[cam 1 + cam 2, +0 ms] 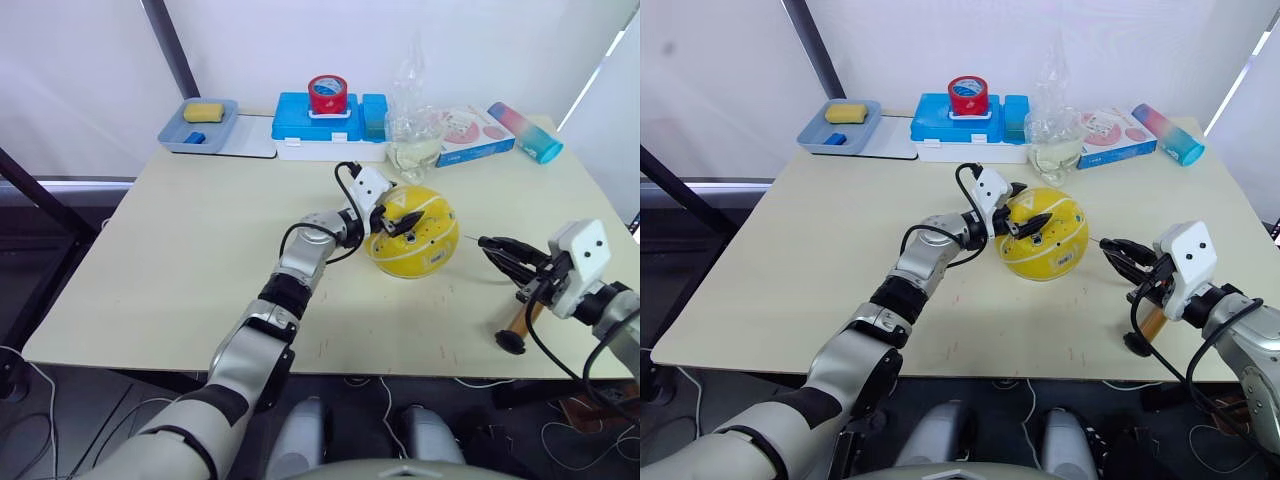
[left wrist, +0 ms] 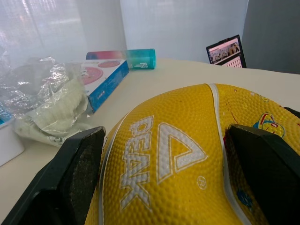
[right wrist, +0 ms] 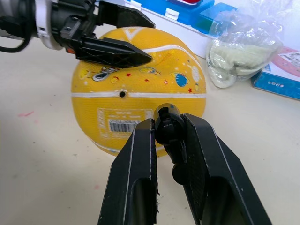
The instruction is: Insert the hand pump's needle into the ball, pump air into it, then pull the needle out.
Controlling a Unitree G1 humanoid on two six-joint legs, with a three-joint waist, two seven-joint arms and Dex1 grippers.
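The yellow ball (image 1: 418, 240) rests on the table (image 1: 180, 260), right of centre. My left gripper (image 1: 392, 218) reaches over its upper left side, and its two fingers (image 2: 70, 178) press the ball's top from either side. In the right wrist view the ball's small dark valve hole (image 3: 122, 93) faces my right gripper (image 3: 166, 124). That gripper is shut on the black fitting of the needle (image 3: 168, 123), which points at the ball from a short gap to its right. The amber hand pump (image 1: 522, 320) lies on the table under my right wrist, black handle toward the front edge.
Along the back stand a grey tray (image 1: 198, 130) with a yellow sponge, a blue box (image 1: 318, 118) with a red tape roll (image 1: 328, 94) on it, a crumpled clear bag (image 1: 415, 135), a pink-and-blue carton (image 1: 470, 133) and a pink-teal cylinder (image 1: 525, 131).
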